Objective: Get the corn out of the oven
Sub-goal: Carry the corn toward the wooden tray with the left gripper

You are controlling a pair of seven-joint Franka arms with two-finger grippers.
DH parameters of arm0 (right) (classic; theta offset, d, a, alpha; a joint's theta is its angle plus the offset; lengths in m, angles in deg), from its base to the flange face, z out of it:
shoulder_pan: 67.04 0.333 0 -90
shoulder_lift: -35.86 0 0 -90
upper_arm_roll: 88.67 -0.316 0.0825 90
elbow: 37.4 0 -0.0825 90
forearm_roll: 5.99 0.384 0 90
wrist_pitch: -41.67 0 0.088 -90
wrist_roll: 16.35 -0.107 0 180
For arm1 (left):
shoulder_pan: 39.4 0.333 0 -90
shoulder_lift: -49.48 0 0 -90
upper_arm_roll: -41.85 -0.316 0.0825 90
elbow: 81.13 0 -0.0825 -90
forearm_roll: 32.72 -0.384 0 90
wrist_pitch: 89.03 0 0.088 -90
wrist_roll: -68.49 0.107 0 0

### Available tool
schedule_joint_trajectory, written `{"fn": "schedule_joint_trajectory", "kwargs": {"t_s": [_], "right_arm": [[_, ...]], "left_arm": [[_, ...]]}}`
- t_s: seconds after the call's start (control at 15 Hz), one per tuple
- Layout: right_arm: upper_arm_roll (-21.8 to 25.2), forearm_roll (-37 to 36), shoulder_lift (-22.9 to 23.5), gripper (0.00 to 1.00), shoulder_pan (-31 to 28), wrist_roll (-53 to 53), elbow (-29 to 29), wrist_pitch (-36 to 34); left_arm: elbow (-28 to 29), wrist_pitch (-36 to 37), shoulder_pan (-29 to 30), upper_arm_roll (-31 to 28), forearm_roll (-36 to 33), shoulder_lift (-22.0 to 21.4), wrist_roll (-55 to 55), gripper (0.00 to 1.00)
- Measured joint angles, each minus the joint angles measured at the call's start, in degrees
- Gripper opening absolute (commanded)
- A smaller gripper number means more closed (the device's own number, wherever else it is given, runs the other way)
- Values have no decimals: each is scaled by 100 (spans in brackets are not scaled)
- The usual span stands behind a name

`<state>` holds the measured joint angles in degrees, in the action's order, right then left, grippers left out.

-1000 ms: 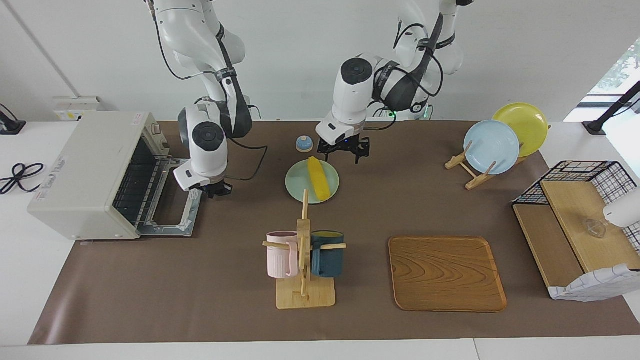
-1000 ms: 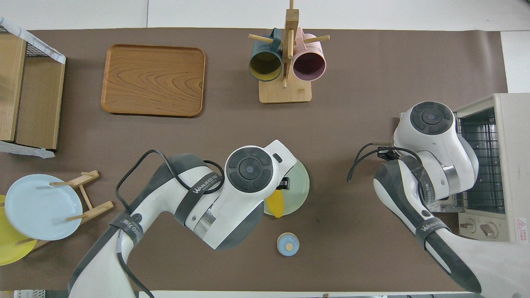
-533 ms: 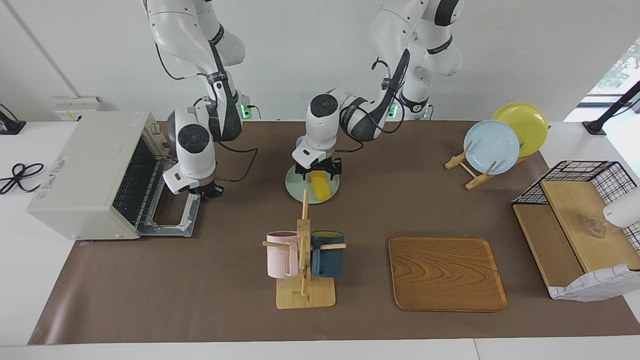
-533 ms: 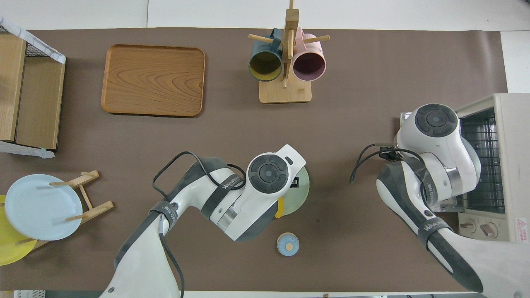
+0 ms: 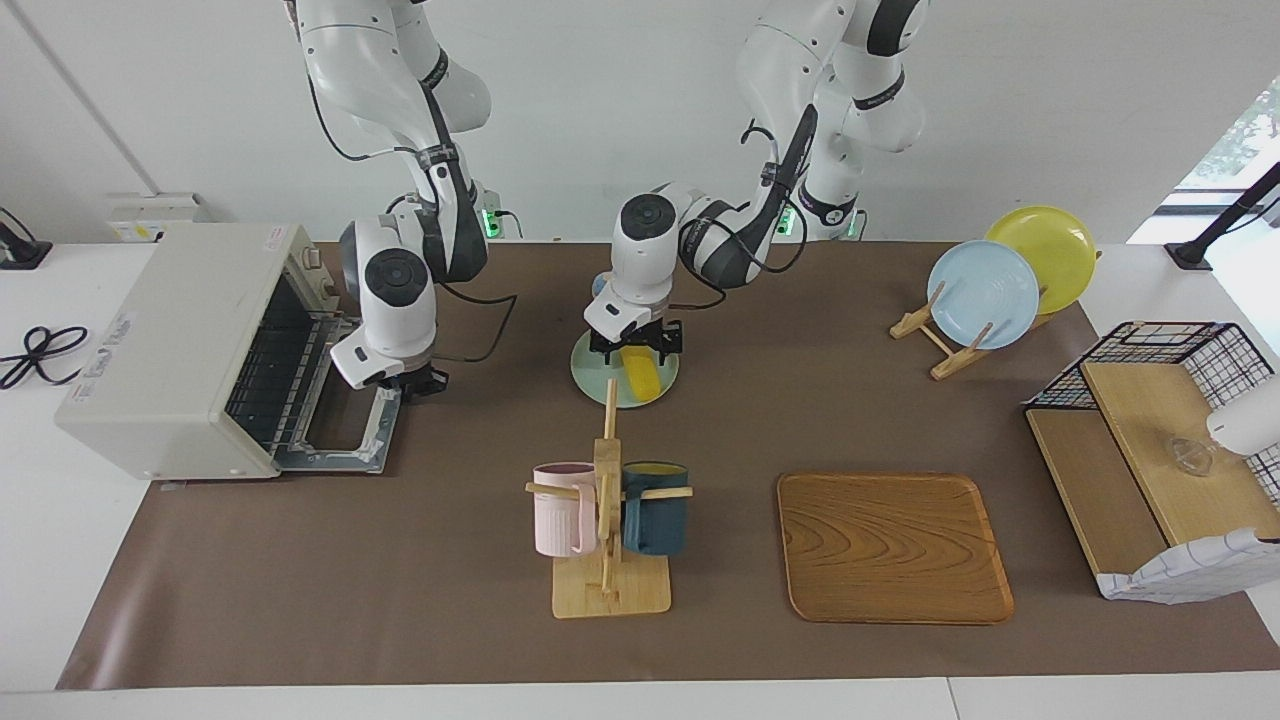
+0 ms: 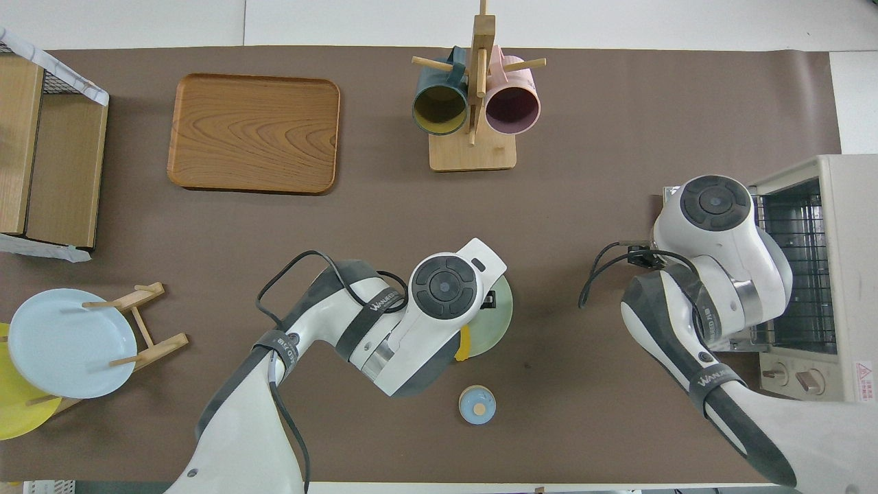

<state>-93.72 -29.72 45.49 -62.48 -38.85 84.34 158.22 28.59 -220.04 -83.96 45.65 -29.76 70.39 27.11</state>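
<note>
We see the corn [image 5: 641,372] lying on a pale green plate [image 5: 655,391] in the middle of the brown surface [image 5: 400,560], well out of the oven [image 5: 175,345]. Our left hand [image 5: 634,346] is down over the middle of the cob, its fingers spread wide on either side of it; we cannot tell whether they touch it. The cob lies flat, its long axis running under the left hand away from the robots, with its far end pointing toward the wooden mug rack [image 5: 608,520]. From overhead the left arm covers most of the cob, and only a yellow tip [image 6: 464,343] shows at the plate's edge. Our right hand [image 5: 418,380] is closed and empty, apart from the corn, just above the outer edge of the oven's lowered door [image 5: 345,425]. The oven stands open with its wire rack showing.
</note>
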Motion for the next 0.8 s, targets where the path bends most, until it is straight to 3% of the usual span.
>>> {"fn": "schedule_joint_trajectory", "kwargs": {"t_s": [0.07, 0.2, 0.33, 0.6, 0.8], "right_arm": [[-6, 1, -69, 0, 10, 173, -105, -230], [6, -7, -282, 0, -12, 530, -304, -692], [38, -9, -556, 0, -163, 969, -492, -1093], [135, -119, -1056, 0, -834, 2053, -612, -1285], [189, 38, -1134, 0, -1226, 2519, -655, -1195]], "left_arm": [[2, 2, 0, -3, 0, 1, -4, 59], [6, 13, 1, -7, 0, 4, -6, 36], [0, 15, 2, -17, 0, 0, -11, 0], [-80, 242, 11, -54, 0, -2, -65, 0], [-522, 1027, 257, -105, -1, -149, -99, 0]]}}
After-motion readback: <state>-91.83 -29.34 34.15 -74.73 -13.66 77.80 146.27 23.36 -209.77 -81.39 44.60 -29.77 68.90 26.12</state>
